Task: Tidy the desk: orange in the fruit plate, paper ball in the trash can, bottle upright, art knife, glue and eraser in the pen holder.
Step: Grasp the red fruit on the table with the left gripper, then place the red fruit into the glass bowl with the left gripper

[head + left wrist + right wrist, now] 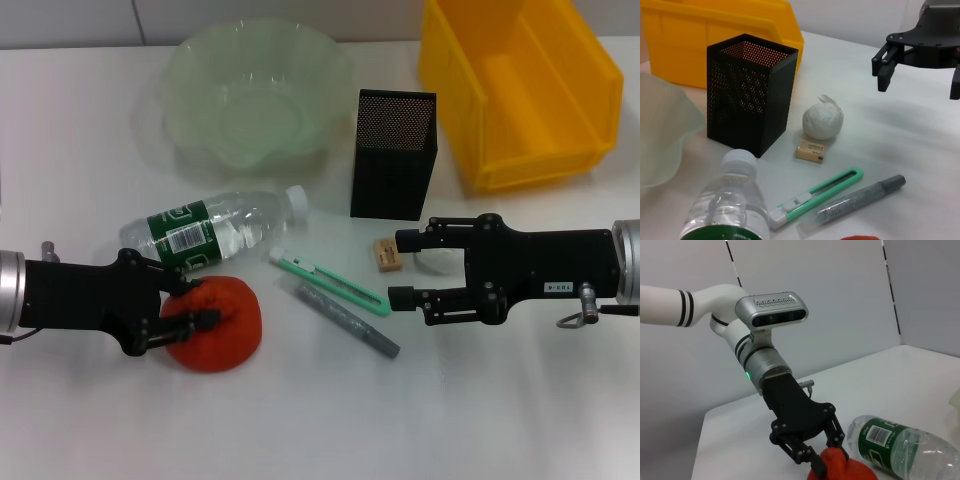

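The orange (pixel 222 325) lies at the front left, and my left gripper (pixel 188 304) is closing on its left side; the right wrist view shows the left gripper's fingers (pixel 807 457) at the orange (pixel 845 467). The bottle (pixel 215 230) lies on its side just behind it. My right gripper (pixel 400 270) is open, with the paper ball (pixel 432 263) below its jaws, not touching. The eraser (pixel 387 254), the green art knife (pixel 330 282) and the grey glue stick (pixel 348 320) lie in the middle. The black mesh pen holder (pixel 393 152) stands behind them.
The green glass fruit plate (pixel 250 90) sits at the back left. The yellow bin (pixel 520 90) stands at the back right. In the left wrist view the paper ball (pixel 823 121) and the eraser (pixel 810 151) lie close to the pen holder (pixel 750 95).
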Available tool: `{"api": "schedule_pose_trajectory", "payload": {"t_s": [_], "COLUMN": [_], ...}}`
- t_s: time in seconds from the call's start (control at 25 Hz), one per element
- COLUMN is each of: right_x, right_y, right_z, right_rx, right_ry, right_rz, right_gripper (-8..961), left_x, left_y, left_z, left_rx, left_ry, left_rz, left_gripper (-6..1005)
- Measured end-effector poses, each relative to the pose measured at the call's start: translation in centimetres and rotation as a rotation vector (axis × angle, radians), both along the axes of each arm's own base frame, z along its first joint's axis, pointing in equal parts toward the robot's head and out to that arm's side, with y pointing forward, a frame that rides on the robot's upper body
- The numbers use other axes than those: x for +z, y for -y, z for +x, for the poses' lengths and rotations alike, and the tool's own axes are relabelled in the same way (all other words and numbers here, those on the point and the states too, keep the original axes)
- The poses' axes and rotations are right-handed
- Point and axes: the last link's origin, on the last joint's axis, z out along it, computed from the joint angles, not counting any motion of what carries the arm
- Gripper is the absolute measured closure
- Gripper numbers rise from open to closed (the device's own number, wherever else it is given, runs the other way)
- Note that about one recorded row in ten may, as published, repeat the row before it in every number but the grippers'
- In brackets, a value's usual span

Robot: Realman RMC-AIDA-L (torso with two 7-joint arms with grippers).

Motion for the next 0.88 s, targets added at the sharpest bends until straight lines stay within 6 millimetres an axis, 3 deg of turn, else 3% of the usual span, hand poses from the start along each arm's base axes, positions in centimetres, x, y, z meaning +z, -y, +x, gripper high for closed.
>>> {"api": "schedule_pose_trajectory", "payload": {"t_s": [0.28,0.88], "right_x": [-0.02,0.0], "right_y": [-0.03,-0.03], "right_z": [-0.06,-0.03], "right_rx": [0.002,0.001], "right_ry": [0.0,-0.001], "right_rz": [0.0,0.003], "right_gripper": [202,202], "left_x": [0.0,0.11], "left_y": [0.02,-0.04], "left_z": [0.04,0.48], "left_rx": [0.0,-0.007], "left_ry": [0.001,0.023], "left_rz": [-0.003,-0.009], "left_gripper": [683,870]}}
